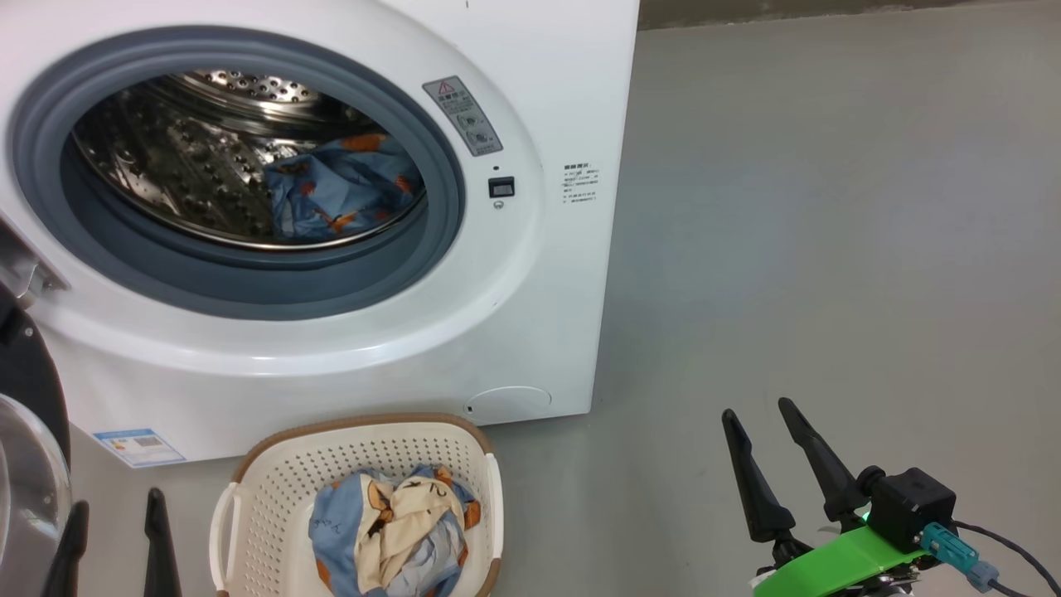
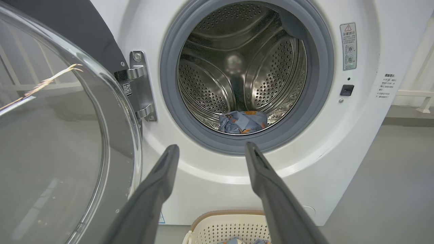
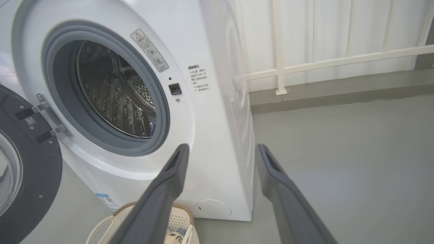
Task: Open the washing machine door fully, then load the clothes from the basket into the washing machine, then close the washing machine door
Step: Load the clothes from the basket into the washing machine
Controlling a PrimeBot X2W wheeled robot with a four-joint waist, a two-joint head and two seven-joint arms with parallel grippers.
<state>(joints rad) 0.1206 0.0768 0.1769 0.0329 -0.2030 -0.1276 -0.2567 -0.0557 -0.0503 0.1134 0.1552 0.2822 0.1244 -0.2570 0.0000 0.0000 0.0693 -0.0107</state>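
Observation:
The white washing machine [image 1: 530,315] stands with its door [image 1: 29,448] swung open at the left; the door's glass bowl [image 2: 51,152] is close beside my left gripper. One blue printed garment [image 1: 340,195] lies in the steel drum [image 2: 237,67]. On the floor in front sits the cream basket [image 1: 273,489], holding the other clothes [image 1: 394,526], blue and cream. My left gripper [image 1: 116,518] is open and empty, left of the basket. Right of the basket, over bare floor, my right gripper [image 1: 758,423] is open and empty too.
Grey floor [image 1: 829,249] stretches to the right of the machine. A white railing [image 3: 339,61] runs along the wall behind. The door's metal hinge [image 2: 139,88] sits left of the drum opening.

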